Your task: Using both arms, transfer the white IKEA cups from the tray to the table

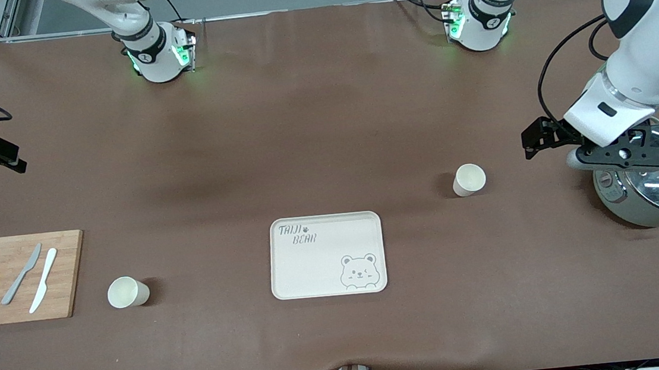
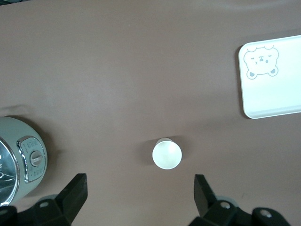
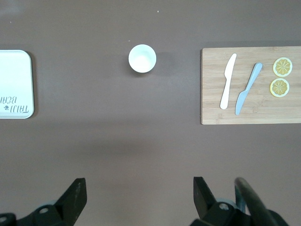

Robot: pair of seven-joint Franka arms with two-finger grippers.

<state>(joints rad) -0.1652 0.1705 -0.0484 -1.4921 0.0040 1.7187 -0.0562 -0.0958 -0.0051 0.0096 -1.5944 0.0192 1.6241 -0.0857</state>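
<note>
Front view: tray point(image 1: 327, 255) emptied; both cups stood on desk point(image 1: 324, 120), one cup point(image 1: 469, 179) toward left arm's end, other cup point(image 1: 127, 291) beside cutting board point(image 1: 18, 278). Left gripper point(image 1: 531, 142) and right gripper point(image 3: 136, 197) spread apart, empty, raised clear; task judged finished.

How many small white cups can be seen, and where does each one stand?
2. One small cream-white handleless cup stands on the brown table between the wooden cutting board and the cream bear tray. The other stands toward the left arm's end, near the pot. None looks hidden.
</note>
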